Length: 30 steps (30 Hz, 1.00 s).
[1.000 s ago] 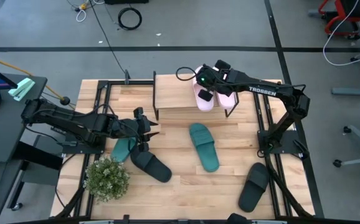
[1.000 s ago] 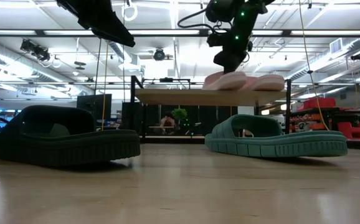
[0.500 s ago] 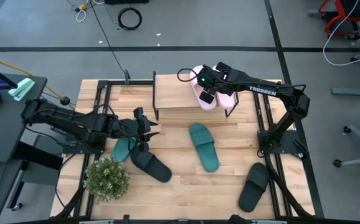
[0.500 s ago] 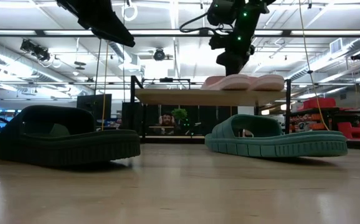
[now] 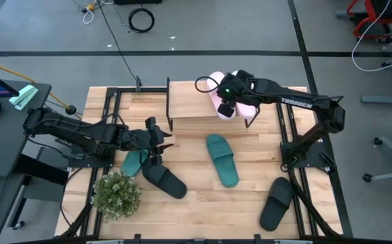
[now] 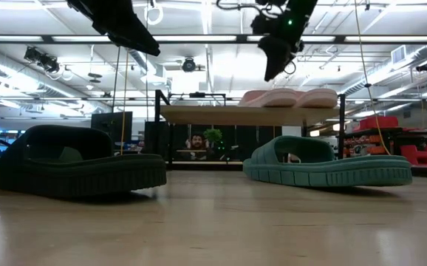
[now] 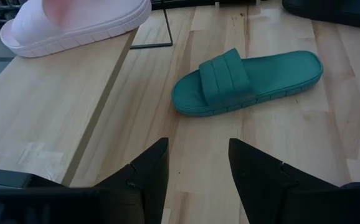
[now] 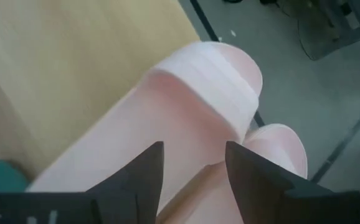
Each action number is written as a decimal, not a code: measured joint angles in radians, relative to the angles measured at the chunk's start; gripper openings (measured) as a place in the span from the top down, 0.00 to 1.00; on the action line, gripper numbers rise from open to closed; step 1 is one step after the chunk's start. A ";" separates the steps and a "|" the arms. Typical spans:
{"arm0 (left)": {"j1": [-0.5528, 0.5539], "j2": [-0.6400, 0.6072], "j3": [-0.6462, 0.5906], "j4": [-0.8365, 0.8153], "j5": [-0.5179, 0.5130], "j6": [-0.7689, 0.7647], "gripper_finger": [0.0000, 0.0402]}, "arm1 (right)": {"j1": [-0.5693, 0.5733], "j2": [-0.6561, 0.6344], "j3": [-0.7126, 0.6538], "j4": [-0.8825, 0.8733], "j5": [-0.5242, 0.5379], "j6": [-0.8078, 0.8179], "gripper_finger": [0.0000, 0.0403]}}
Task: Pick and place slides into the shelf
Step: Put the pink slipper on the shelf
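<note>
Two pale pink slides (image 5: 216,84) (image 6: 287,96) lie side by side, soles down, on the right end of the shelf's wooden top (image 5: 189,102) (image 6: 199,112). My right gripper (image 5: 226,107) (image 6: 273,71) (image 8: 192,152) hovers open just above them, clear of their straps (image 8: 205,81). My left gripper (image 5: 158,141) (image 7: 195,149) hangs open above the table near the left edge, over a teal slide (image 5: 133,163) and a black slide (image 5: 163,179) (image 6: 80,162). Another teal slide (image 5: 222,159) (image 6: 324,166) (image 7: 248,81) lies flat mid-table, and a second black slide (image 5: 276,203) near the right corner.
A small potted plant (image 5: 116,194) stands at the near left corner. Black frame rails (image 5: 287,146) run along both sides of the table. The left half of the shelf top is bare wood. A person shows far behind the table (image 6: 193,142).
My right gripper has drifted slightly toward the table's near edge. The pink slides have stayed on the shelf top.
</note>
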 joint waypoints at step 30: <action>0.000 0.000 0.000 0.123 0.000 0.129 0.57 | -0.070 0.192 0.000 0.415 -0.255 -0.201 0.99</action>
